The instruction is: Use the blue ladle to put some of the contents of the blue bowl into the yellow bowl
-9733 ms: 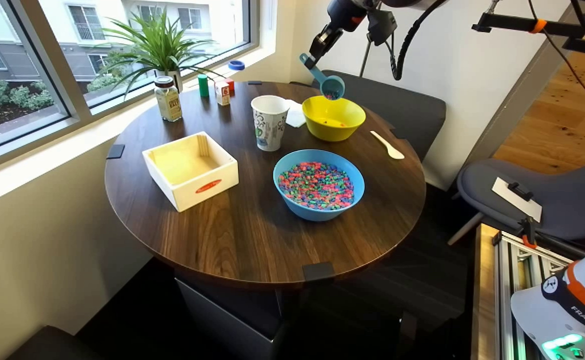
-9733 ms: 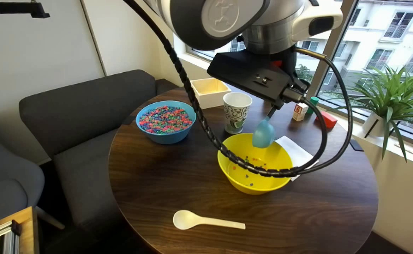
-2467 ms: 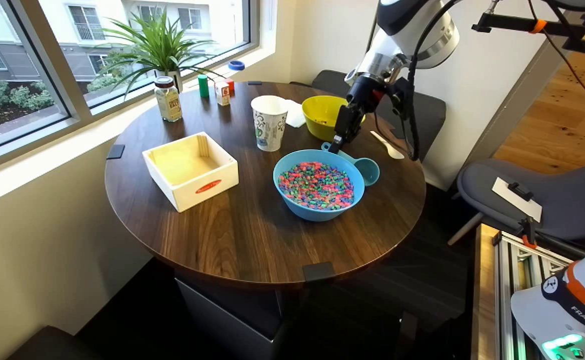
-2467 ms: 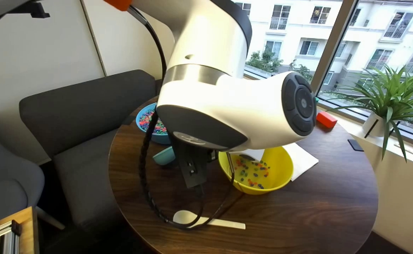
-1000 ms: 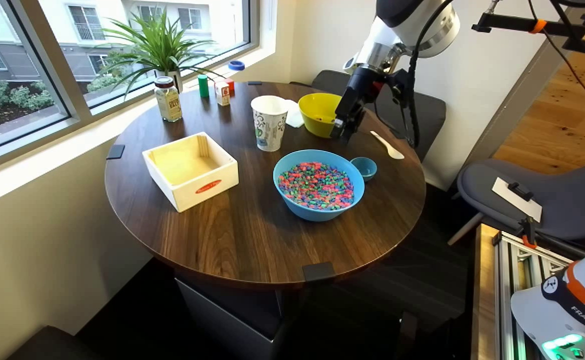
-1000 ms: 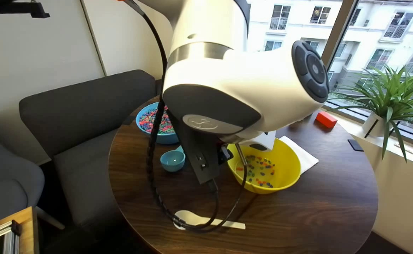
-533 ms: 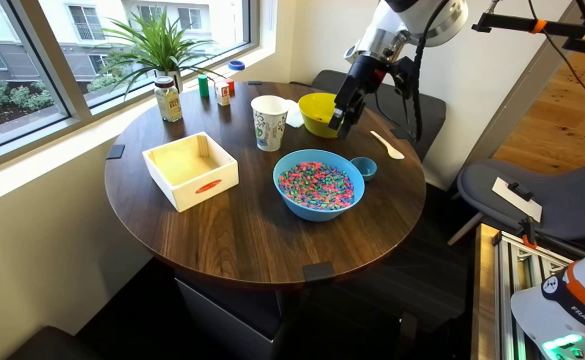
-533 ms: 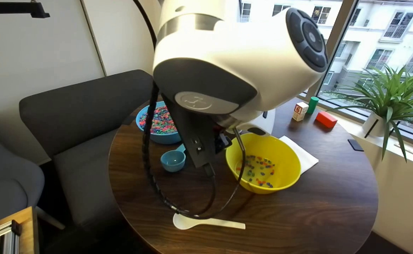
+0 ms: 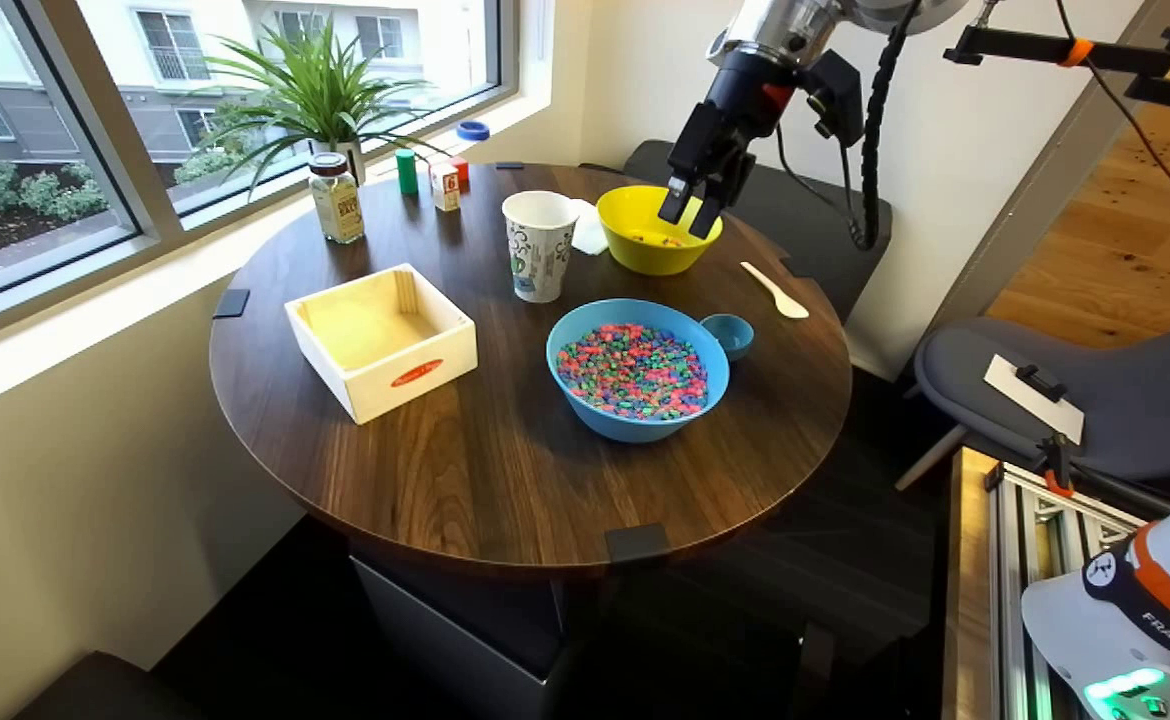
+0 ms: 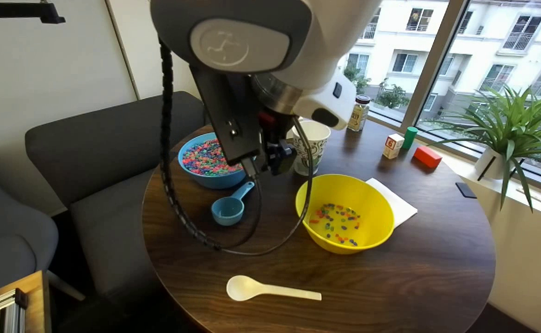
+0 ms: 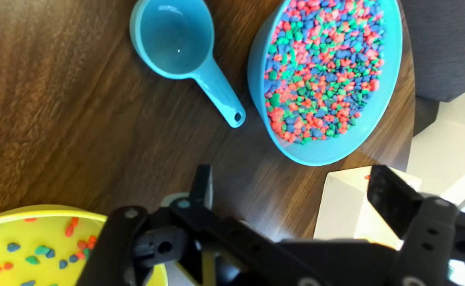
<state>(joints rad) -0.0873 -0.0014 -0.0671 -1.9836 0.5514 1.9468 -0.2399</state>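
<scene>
The blue ladle (image 11: 220,91) lies on the table beside the blue bowl (image 11: 320,155), its round cup facing up with no bits visible inside. Plenty of the contents (image 9: 635,370), tiny pink, green and blue bits, fill the blue bowl. A thin scatter of bits (image 11: 41,250) covers the bottom of the yellow bowl (image 10: 374,199). In an exterior view my gripper (image 9: 688,217) appears in front of the yellow bowl, raised above the table. Seen from the wrist, the fingers of my gripper (image 11: 291,170) stand wide apart with nothing held between them; the ladle is well clear of them.
A patterned paper cup (image 9: 539,250) stands between the bowls and the wooden box (image 9: 415,370). A pale wooden spoon (image 10: 275,290) and a white napkin (image 10: 397,203) lie near the yellow bowl. Farther off are a jar (image 9: 335,205) and small blocks (image 10: 427,156).
Earlier my gripper held the loaded ladle over the yellow bowl. The ladle has since been let go beside the blue bowl, and my gripper has risen away. The yellow bowl holds more bits.
</scene>
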